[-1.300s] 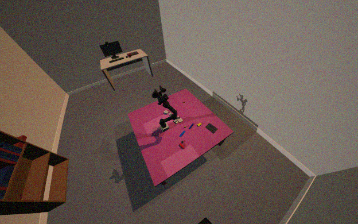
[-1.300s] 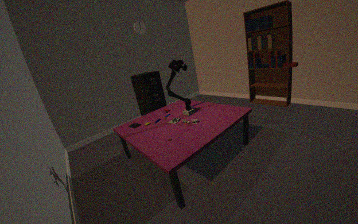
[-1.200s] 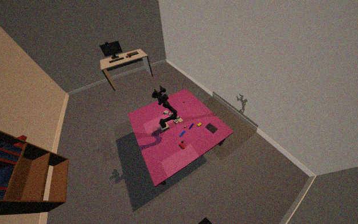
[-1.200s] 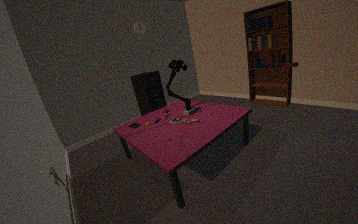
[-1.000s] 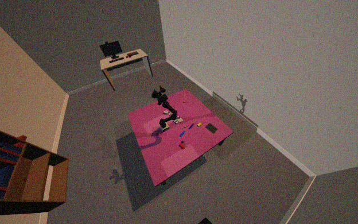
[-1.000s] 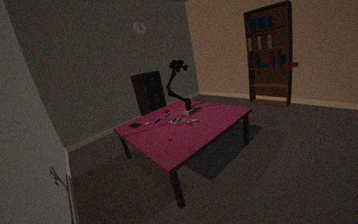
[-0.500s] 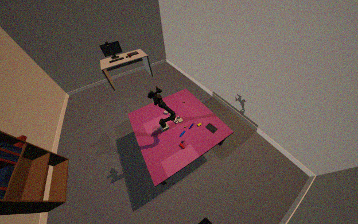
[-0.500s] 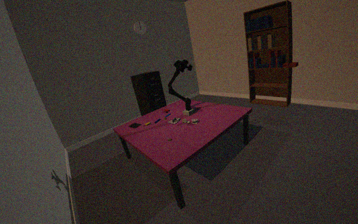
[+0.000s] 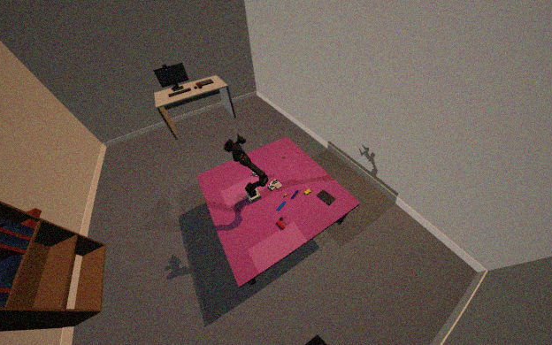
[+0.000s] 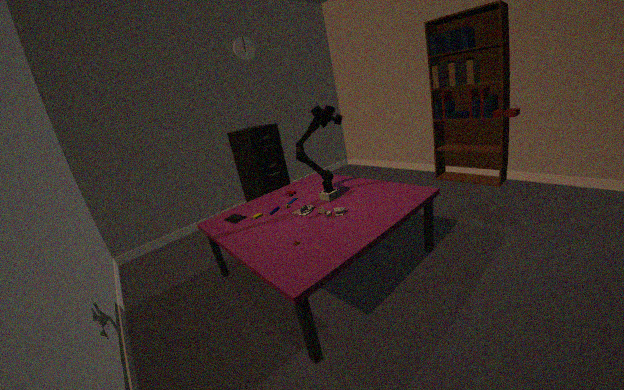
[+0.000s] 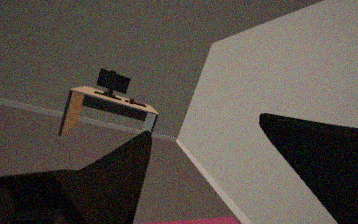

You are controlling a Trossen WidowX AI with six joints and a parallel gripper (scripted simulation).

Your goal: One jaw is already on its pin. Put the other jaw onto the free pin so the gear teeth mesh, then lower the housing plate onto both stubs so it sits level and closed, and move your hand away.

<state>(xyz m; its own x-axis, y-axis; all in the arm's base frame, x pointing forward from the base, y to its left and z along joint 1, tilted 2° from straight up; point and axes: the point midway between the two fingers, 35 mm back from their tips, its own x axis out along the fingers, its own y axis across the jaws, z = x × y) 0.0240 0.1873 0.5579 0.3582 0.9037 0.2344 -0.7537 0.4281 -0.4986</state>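
Note:
My gripper (image 9: 241, 139) (image 10: 336, 114) (image 11: 203, 127) is open and empty, raised high above the table's far side and well away from the parts. In the wrist view its two dark fingers stand wide apart, with only the room beyond. A pale assembly (image 9: 274, 185) (image 10: 304, 210) with darker details lies on the pink table (image 9: 231, 248) (image 10: 366, 225) near the arm's base. More pale parts (image 9: 255, 173) (image 10: 340, 211) lie beside it, partly behind the arm in the top view. Jaws, pins, teeth and housing plate are too small to tell apart.
Blue bars (image 9: 281, 205) (image 10: 274, 210), a yellow block (image 9: 307, 192) (image 10: 257, 216), a dark flat pad (image 9: 325, 197) (image 10: 235, 218) and a red object (image 9: 280, 224) (image 10: 291, 193) lie on the table. A small brownish piece (image 9: 283, 157) (image 10: 297, 243) lies apart from them.

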